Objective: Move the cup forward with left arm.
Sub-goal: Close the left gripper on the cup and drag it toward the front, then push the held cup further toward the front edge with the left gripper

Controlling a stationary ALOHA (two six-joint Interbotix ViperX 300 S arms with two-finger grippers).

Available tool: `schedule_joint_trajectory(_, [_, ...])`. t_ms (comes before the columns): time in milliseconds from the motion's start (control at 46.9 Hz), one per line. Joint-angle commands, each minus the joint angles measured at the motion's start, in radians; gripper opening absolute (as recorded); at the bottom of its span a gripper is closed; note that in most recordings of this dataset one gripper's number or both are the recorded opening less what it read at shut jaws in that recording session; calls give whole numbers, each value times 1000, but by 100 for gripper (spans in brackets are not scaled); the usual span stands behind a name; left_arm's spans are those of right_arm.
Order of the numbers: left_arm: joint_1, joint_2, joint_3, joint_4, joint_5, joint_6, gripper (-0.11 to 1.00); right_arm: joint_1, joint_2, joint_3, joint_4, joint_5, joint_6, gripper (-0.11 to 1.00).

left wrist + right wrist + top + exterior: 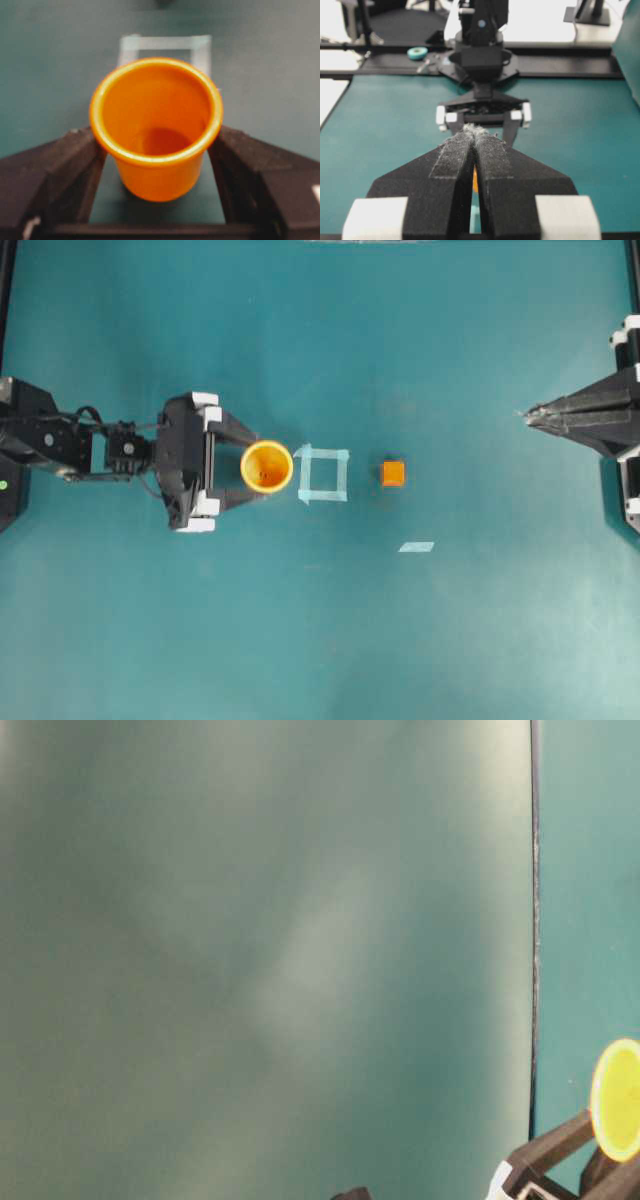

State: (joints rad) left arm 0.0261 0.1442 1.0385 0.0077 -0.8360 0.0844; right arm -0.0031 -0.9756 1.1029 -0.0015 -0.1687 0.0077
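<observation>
The yellow-orange cup (267,467) stands upright on the teal table, just left of a tape square. My left gripper (254,467) has a finger on each side of it and is shut on it. In the left wrist view the cup (156,125) fills the middle, with its base on the table and the black fingers (75,160) against its sides below the rim. The cup's rim also shows at the right edge of the table-level view (620,1100). My right gripper (527,416) is shut and empty at the far right, and its tips meet in its wrist view (474,131).
A light-blue tape square (324,474) lies right beside the cup, and it shows behind the cup in the left wrist view (165,42). A small orange cube (393,474) sits past the square. A loose tape strip (416,547) lies nearer the front.
</observation>
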Motion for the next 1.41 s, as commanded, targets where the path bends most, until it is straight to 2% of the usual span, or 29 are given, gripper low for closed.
schedule_joint_trajectory(0, [-21, -26, -3, 5, -25, 2, 65, 0, 2, -34, 0, -3, 3, -1])
schedule_joint_trajectory(533, [-155, -34, 11, 0, -98, -11, 65, -2, 2, -41, 3, -5, 5, -1])
schedule_joint_trajectory(896, [-316, -25, -5, -20, -118, -18, 65, 0, 2, -44, 3, -8, 5, -1])
schedule_joint_trajectory(1387, [-480, 11, -78, -21, -117, -20, 65, -2, 3, -44, 3, -3, 5, -1])
